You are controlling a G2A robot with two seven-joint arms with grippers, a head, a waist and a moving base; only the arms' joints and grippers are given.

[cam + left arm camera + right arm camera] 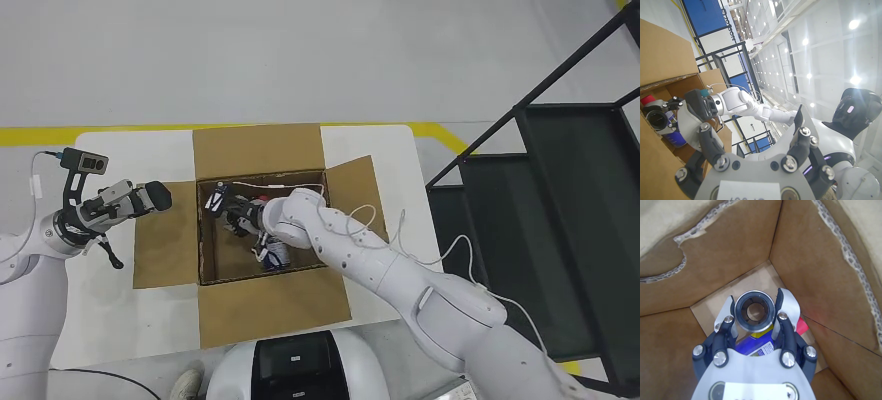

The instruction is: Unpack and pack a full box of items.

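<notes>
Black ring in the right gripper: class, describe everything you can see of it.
The black ring is a short hollow tube, dark with a shiny, metal-looking rim, its open end facing the wrist camera. The right gripper is opening at its two sides, releasing it inside the cardboard box, over a blue can.

blue can [753, 344] mostly hidden, red object [803, 326] half covered

Left gripper [747, 101] gapes beside the box [657, 161], where right gripper [658, 119] releases a ring [657, 113].
</notes>
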